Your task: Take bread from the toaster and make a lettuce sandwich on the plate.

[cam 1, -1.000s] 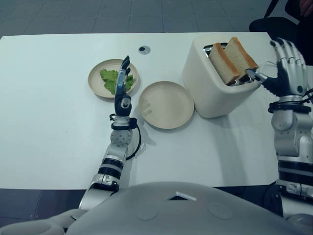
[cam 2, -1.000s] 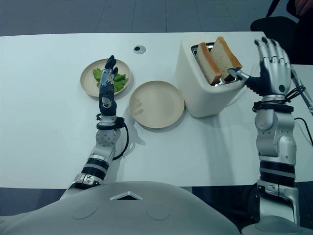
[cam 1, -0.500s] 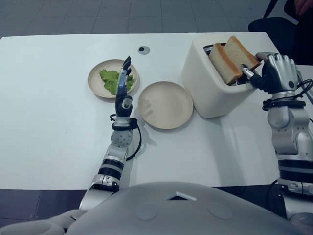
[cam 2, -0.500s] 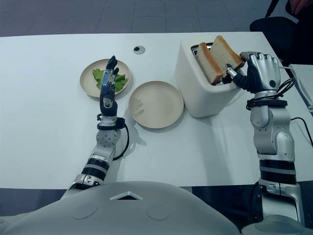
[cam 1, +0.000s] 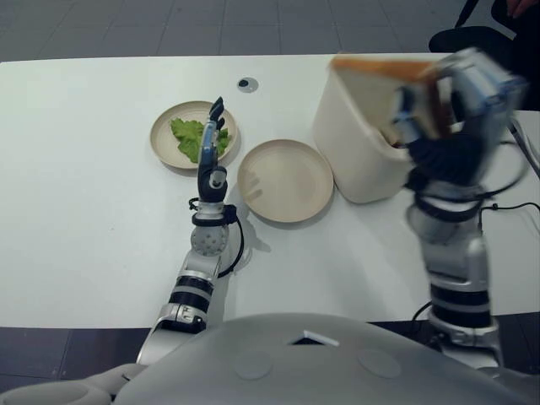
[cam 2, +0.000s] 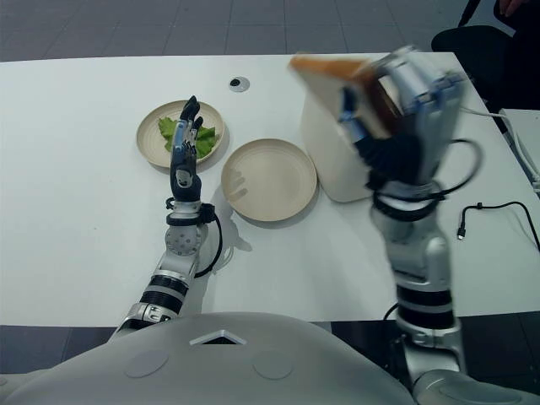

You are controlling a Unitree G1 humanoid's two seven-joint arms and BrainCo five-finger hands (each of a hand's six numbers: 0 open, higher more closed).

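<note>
- Left eye view: the right hand (cam 1: 462, 99), blurred, is closed around a bread slice (cam 1: 375, 67) and holds it above the white toaster (cam 1: 354, 148) at the far right of the white table (cam 1: 84, 211); the slice lies roughly level, its crust edge showing
- The left hand (cam 1: 213, 159) stands upright on its wrist with fingers straight and apart, gripping nothing, between the lettuce plate (cam 1: 162, 142) and the empty plate (cam 1: 285, 180)
- The lettuce (cam 1: 187, 137) lies on its plate, just behind the left hand's fingertips; the empty plate sits just beside the toaster's base
- A small round fitting (cam 1: 247, 84) sits in the tabletop beyond both plates
- Right eye view: the right hand (cam 2: 415, 97) is clamped on the bread slice (cam 2: 329, 74), which juts towards the robot's left over the toaster (cam 2: 325, 164)
- The left hand (cam 2: 184, 159), open and upright, partly covers the lettuce (cam 2: 170, 129); a dark cable (cam 2: 494, 205) trails across the table's right edge
</note>
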